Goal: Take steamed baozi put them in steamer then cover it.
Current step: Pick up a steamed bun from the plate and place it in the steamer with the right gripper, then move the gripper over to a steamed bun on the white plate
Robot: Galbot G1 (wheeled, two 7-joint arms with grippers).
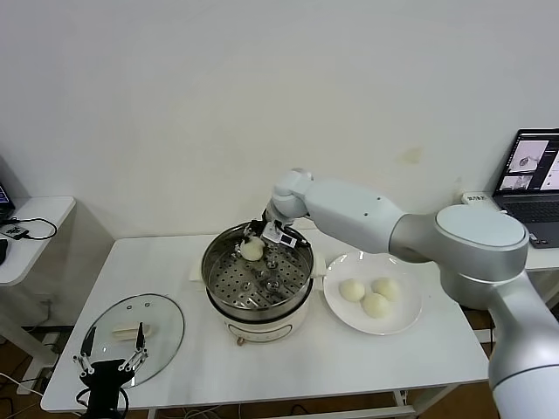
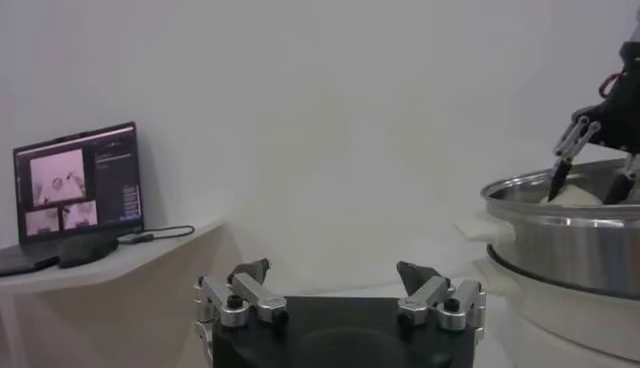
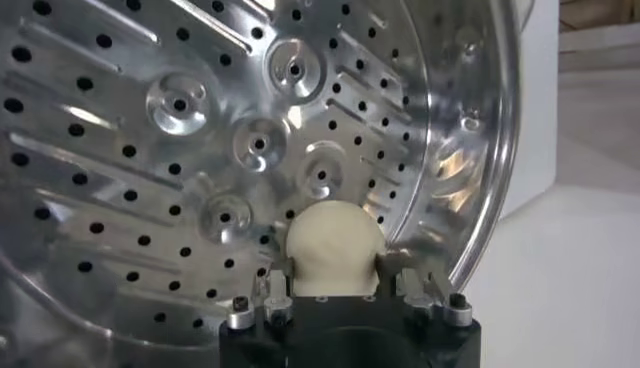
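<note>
While left tool [image 1: 110, 359] hangs low at worktop's [image 1: 157, 262] near-left edge, fingers spread wide, holding nothing, glass cover [image 1: 133, 326] lies flat on worktop just beyond it. Mid-worktop: steamer [image 1: 258, 281] on cream base. To its right: white plate [image 1: 373, 305] carrying three baozi [image 1: 352, 290]. Far side of steamer: right tool [image 3: 340, 272] reaches down inside, fingers close on either side of fourth baozi [image 3: 333, 245] resting on perforated tray [image 3: 180, 120] near wall; firm grip or loosening, cannot tell.
</note>
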